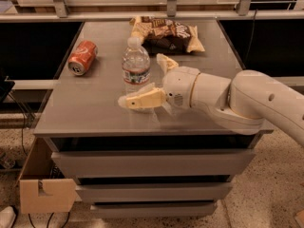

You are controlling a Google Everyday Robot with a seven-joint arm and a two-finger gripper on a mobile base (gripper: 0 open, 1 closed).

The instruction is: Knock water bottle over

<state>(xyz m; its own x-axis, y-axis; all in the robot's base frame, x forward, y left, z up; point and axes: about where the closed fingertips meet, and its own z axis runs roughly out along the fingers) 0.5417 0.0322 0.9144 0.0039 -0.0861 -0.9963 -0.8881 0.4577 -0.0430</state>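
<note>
The water bottle [136,63] is clear and ribbed, with a white cap and a white label with a red band. It stands upright near the middle of the grey cabinet top [85,113]. My gripper [142,80] reaches in from the right and is open. Its cream front finger [142,99] lies low in front of the bottle's base, pointing left. The other finger [166,63] points up just to the right of the bottle. The bottle's lower part is partly hidden behind the front finger.
An orange soda can [82,57] lies on its side at the left of the top. A brown snack bag [171,33] lies at the back behind the bottle. Metal rails [142,14] run along the back. A cardboard box [45,186] sits on the floor at the left.
</note>
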